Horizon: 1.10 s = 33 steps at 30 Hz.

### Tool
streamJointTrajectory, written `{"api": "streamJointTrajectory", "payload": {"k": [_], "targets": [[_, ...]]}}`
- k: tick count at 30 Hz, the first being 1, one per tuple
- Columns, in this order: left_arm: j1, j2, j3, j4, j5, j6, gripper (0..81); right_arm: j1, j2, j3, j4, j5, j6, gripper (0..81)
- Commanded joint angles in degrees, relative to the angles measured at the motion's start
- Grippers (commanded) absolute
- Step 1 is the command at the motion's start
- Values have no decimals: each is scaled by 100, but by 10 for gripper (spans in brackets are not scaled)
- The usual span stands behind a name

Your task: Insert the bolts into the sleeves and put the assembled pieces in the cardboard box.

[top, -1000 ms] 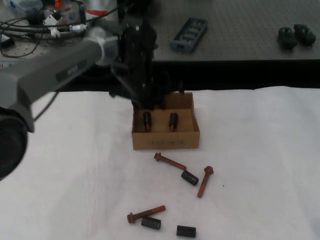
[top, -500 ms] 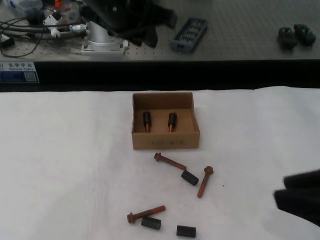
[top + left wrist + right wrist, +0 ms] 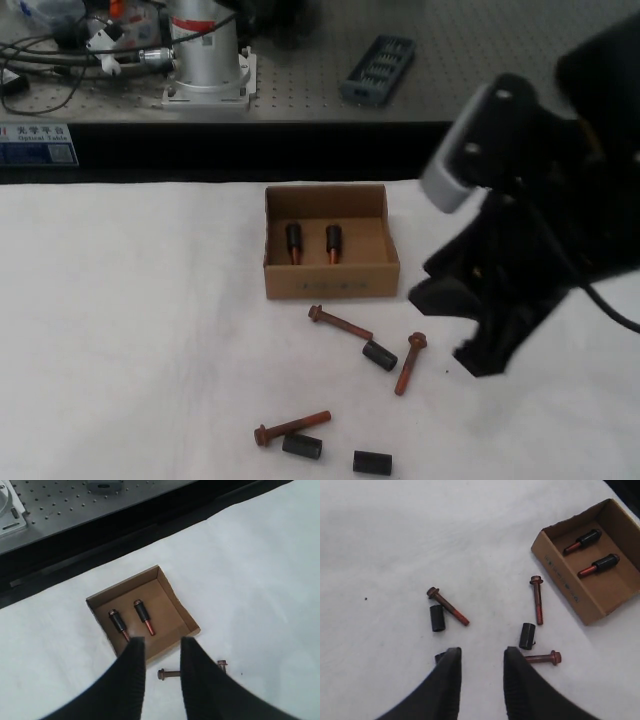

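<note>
We see the box (image 3: 330, 282) holding two assembled pieces (image 3: 294, 243) side by side. The high view gives us three bolts (image 3: 340, 323) and three sleeves (image 3: 379, 355) loose on the surface (image 3: 150, 330) before it. Both the left claw (image 3: 161, 643) and the right claw (image 3: 482, 653) are spread and empty.

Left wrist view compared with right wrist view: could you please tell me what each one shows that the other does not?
Left wrist view: the perforated bench and the open left pincer. Right wrist view: loose sleeves on the cloth and the open right pincer. Shared: the cardboard box with two assembled pieces inside, plus loose bolts.
</note>
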Motion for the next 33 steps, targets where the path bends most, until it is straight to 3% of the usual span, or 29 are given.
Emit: {"api": "streamJointTrajectory", "payload": {"k": [1,5,14,21,23,28,33], "targets": [[80,-275,10,150,-75,90,183,-73,243,-199,41,-173,-138,232],[197,-677,888,-86,-75,132,183,-73,583,-371,33,-173,-408,232],[246,-2595,4626,-2411,-75,-46,183,-80,976,-423,-223,-263,-1038,232],[246,-4026,6494,-2894,-417,-102,183,-7,1817,-585,-388,-159,-1082,146],[246,-4386,6938,-3021,-576,-102,183,67,2128,-749,-379,-81,-1081,165],[246,-5360,7844,-3247,-614,-358,183,273,2829,-1245,-251,7,-1081,298],[246,-6114,8489,-3246,-628,-399,183,545,3373,-1683,-264,20,-1144,302]]}}
